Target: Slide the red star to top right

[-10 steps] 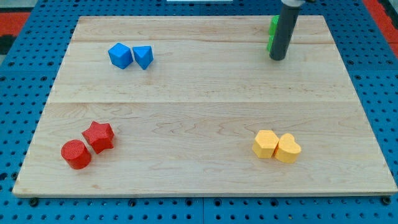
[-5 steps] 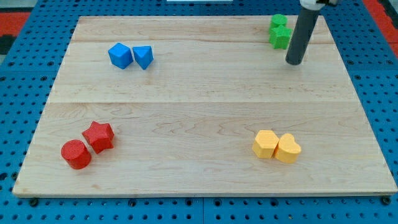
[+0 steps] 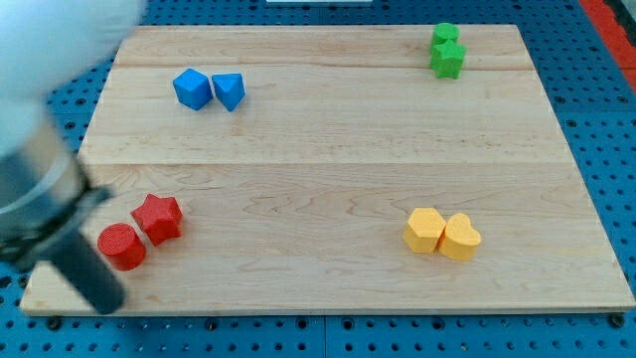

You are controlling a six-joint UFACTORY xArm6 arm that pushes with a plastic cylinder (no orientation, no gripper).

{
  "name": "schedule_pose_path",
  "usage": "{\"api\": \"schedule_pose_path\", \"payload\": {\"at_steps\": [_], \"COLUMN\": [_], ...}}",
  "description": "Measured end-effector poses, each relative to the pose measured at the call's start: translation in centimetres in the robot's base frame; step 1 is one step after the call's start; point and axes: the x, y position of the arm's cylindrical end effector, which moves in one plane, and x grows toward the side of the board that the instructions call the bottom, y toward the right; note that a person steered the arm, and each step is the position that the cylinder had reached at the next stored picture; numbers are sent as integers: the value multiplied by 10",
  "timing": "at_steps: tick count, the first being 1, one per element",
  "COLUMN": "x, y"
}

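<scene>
Bright, even light; the arm (image 3: 50, 189) at the view's left is motion-blurred, blocks sharp

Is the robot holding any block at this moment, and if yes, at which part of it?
Nothing is held. My tip sits at the view's bottom left, just below the red cylinder and the red star, apparently touching neither.

My tip (image 3: 107, 301) sits at the board's 7 o'clock corner. The red round block (image 3: 121, 247) is right next to it, touching the red star (image 3: 158, 218). From the star toward 2 o'clock the wood is open, until the green blocks (image 3: 446, 50).
</scene>
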Motion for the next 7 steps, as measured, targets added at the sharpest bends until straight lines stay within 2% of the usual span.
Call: {"api": "schedule_pose_path", "payload": {"at_steps": [1,2,3,4,7], "x": [1,0,-33,-33,-113], "y": [-79,-83,-62,9,75]}}
